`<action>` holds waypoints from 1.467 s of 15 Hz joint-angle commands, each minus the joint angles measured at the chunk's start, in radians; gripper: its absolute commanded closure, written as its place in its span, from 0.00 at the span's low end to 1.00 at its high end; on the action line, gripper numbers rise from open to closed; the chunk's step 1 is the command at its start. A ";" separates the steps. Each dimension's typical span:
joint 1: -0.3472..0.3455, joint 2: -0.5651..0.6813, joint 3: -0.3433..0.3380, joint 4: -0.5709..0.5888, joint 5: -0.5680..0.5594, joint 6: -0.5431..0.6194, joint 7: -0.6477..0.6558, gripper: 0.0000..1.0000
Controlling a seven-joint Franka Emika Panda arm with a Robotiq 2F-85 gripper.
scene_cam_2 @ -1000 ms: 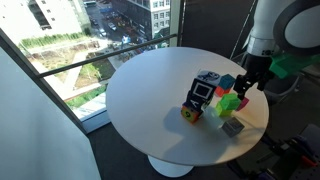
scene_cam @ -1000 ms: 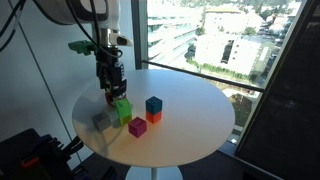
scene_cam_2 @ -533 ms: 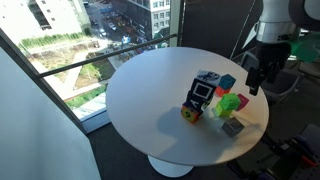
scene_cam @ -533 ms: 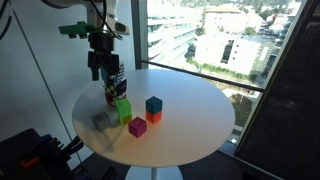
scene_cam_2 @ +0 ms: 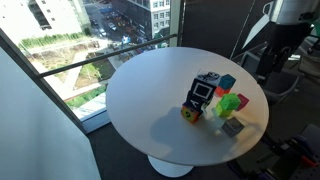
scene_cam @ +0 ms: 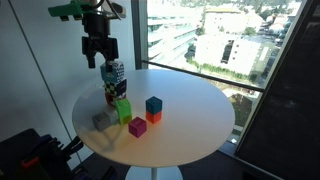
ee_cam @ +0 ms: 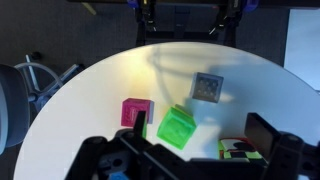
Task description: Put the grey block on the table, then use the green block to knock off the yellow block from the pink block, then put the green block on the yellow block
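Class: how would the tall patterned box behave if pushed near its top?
The patterned box stands taller than wide, so it probably tips. Flat-sided, it should not roll. On the smooth table, a low push may slide it.

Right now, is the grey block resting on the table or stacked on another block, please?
On the table: in the wrist view the grey block lies on the bare table, apart from the pink block.

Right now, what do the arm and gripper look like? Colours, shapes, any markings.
The gripper is black with two blocky, angular fingers, matte in the wrist view. A bright green part sticks out at the wrist just above it. The arm is light grey-white with rounded links, darker toward the wrist. No markings are legible at this size, and I can't make out any cables for certain.
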 commanded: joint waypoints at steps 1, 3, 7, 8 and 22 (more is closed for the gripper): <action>0.003 -0.054 -0.008 0.012 0.036 -0.028 -0.061 0.00; 0.004 -0.075 -0.011 0.010 0.051 -0.023 -0.082 0.00; 0.000 -0.110 -0.012 0.004 0.070 -0.012 -0.079 0.00; -0.001 -0.117 -0.012 0.003 0.071 -0.009 -0.074 0.00; -0.004 -0.126 -0.005 0.002 0.058 0.001 -0.060 0.00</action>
